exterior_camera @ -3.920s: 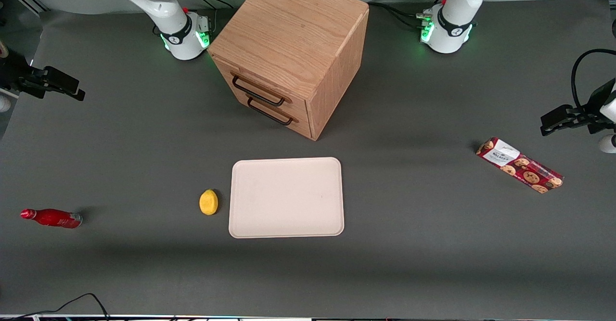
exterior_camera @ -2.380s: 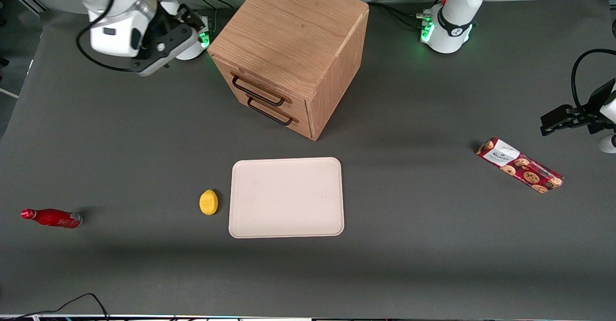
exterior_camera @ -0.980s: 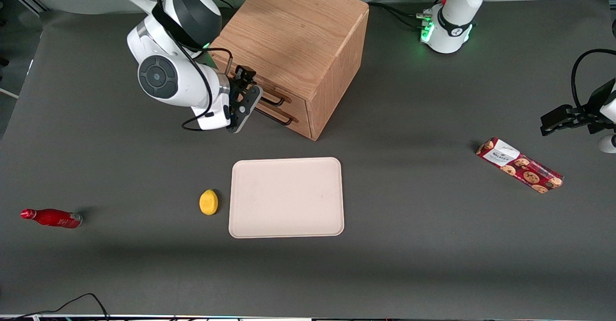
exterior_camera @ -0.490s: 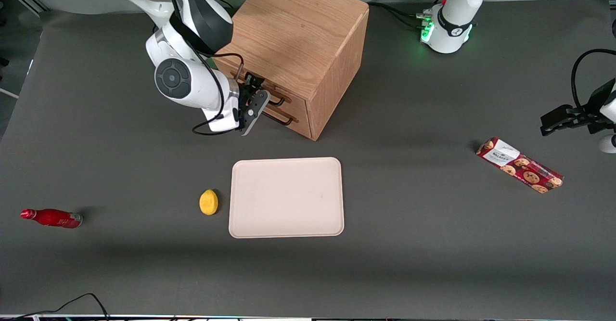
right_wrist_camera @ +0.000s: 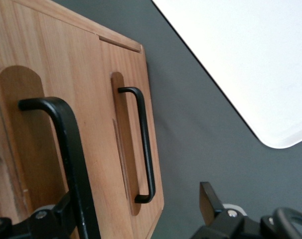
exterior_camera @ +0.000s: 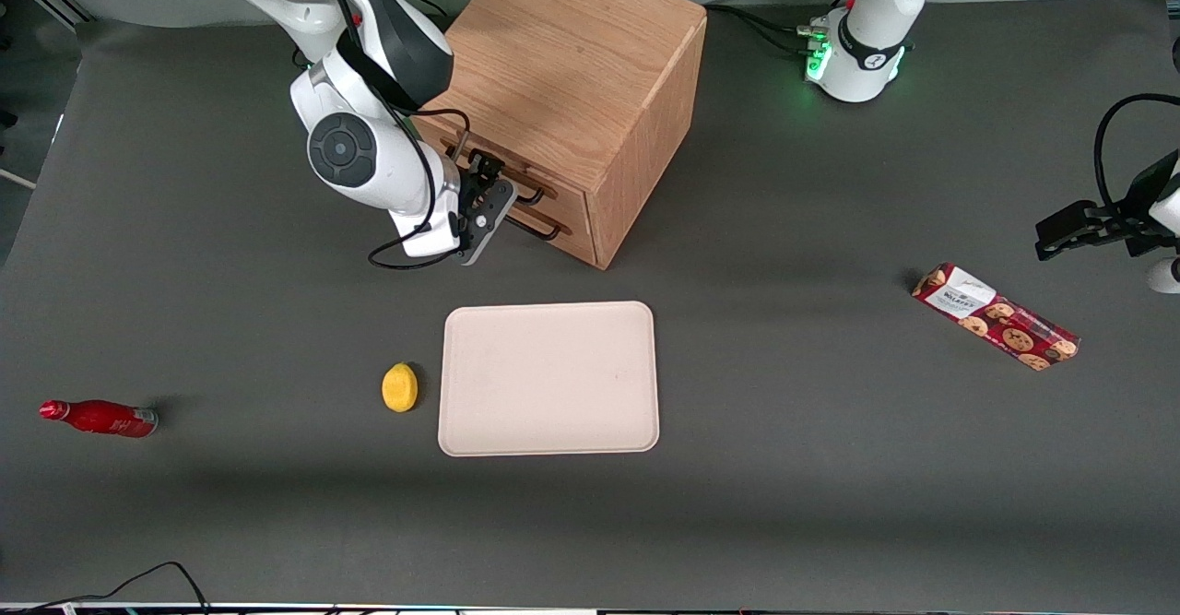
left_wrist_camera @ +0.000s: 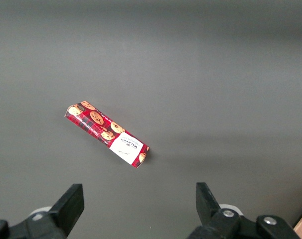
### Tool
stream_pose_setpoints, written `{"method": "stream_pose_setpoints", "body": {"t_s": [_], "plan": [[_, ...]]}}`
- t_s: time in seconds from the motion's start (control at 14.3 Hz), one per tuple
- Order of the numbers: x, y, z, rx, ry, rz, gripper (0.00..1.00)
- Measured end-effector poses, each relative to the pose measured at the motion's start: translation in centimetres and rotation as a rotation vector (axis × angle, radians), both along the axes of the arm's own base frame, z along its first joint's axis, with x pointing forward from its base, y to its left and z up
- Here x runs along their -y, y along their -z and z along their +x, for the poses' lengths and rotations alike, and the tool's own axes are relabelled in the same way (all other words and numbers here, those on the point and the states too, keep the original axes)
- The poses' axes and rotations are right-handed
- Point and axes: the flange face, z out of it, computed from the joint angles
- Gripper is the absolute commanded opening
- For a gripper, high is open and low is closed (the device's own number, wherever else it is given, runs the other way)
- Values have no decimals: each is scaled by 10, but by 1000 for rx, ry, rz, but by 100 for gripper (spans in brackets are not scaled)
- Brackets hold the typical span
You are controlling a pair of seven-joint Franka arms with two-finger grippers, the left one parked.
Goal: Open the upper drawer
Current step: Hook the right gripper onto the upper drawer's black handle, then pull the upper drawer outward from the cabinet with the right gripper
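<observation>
The oak cabinet [exterior_camera: 562,53] stands at the back of the table with both drawers shut. The upper drawer [exterior_camera: 564,193] has a thin black bar handle [exterior_camera: 529,196]; the matching lower drawer's handle [exterior_camera: 546,230] is just beneath. My right gripper [exterior_camera: 494,189] is in front of the upper drawer, against its handle. In the right wrist view the gripper [right_wrist_camera: 136,214] is open wide. The upper handle [right_wrist_camera: 66,149] runs close along one finger [right_wrist_camera: 66,215], inside the jaws and not clamped. The lower handle [right_wrist_camera: 145,144] lies farther off.
A beige tray [exterior_camera: 549,378] lies on the table nearer the front camera than the cabinet, with a lemon [exterior_camera: 399,386] beside it. A red bottle [exterior_camera: 97,417] lies toward the working arm's end. A cookie box [exterior_camera: 996,316] lies toward the parked arm's end.
The right arm swung in from the table's end to the cabinet's drawer front. In the last half second the gripper edged slightly closer onto the upper handle. The drawers have not moved.
</observation>
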Motion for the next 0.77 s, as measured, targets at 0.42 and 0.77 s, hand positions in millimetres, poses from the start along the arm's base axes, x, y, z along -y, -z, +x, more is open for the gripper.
{"method": "stream_pose_setpoints", "body": {"t_s": [0.42,0.77], "plan": [[16,5,14,52,-16,-50,100],[46,7,54,81,15,-55,100]]}}
